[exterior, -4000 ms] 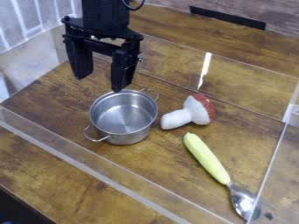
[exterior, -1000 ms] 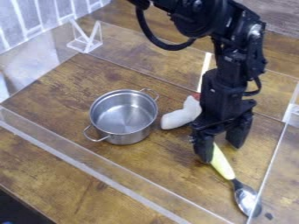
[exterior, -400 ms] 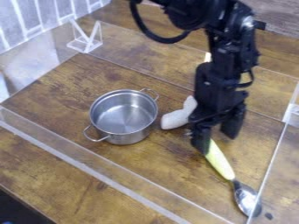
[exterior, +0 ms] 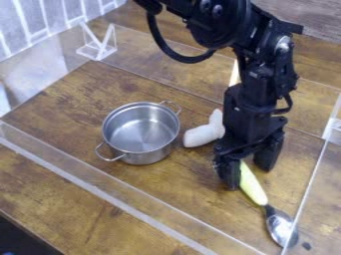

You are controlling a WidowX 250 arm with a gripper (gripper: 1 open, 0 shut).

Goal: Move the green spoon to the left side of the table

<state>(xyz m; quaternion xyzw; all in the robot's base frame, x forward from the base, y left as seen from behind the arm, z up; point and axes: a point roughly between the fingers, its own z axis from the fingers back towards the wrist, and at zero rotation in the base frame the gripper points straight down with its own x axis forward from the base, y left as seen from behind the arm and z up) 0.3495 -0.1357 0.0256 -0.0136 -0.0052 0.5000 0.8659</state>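
Observation:
The green spoon (exterior: 253, 189) lies on the table (exterior: 60, 110) at the front right, with its yellow-green handle pointing up-left and its metal bowl (exterior: 278, 231) near the front corner. My gripper (exterior: 246, 169) points straight down, low over the upper end of the handle. It is open, with one finger on each side of the handle. The arm hides that end of the spoon, so I cannot tell whether the fingers touch it.
A steel pot (exterior: 140, 132) stands left of centre. A toy mushroom (exterior: 202, 135) lies between the pot and my gripper, its cap hidden behind the arm. Clear acrylic walls (exterior: 120, 204) border the table. A small clear stand (exterior: 94, 44) sits at the back left.
The arm has come from behind the pot across to the spoon and lowered over its handle. In the last second it has lowered a little further, and the jaws stay open.

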